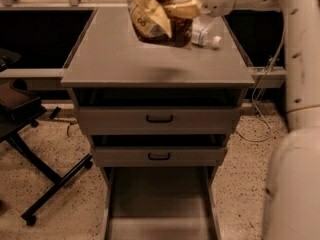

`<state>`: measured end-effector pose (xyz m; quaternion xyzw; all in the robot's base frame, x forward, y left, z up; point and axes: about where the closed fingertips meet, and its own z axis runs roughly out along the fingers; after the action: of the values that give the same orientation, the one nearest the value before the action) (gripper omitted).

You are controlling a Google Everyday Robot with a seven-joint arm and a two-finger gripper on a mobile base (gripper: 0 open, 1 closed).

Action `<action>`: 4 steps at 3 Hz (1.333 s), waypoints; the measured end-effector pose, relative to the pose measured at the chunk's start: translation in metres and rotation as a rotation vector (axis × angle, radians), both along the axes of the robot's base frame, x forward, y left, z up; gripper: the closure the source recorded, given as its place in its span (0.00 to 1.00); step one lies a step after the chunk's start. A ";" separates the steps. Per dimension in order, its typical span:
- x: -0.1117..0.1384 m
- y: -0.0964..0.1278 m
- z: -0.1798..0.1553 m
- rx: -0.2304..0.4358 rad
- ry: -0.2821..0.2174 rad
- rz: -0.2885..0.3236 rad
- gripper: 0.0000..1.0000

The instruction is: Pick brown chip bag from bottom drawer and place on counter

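Note:
My gripper is at the top middle of the camera view, above the back of the counter. It is shut on the brown chip bag, which hangs crumpled from the fingers with its tan ends showing, over the counter's far half. The bottom drawer is pulled out at the bottom of the view, its flat grey floor bare. My white arm comes in along the right side.
A clear plastic bottle with a white label lies on the counter just right of the bag. Two shallower drawers with black handles sit above the bottom drawer. A black chair base stands on the speckled floor at left.

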<state>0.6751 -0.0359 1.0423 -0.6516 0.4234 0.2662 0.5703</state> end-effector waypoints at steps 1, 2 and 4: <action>0.031 0.031 -0.025 -0.018 0.013 0.038 1.00; 0.046 0.054 -0.040 -0.026 0.025 0.076 1.00; 0.044 0.057 -0.076 -0.046 0.112 0.148 1.00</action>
<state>0.7192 0.0210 0.9666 -0.6783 0.4111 0.3337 0.5094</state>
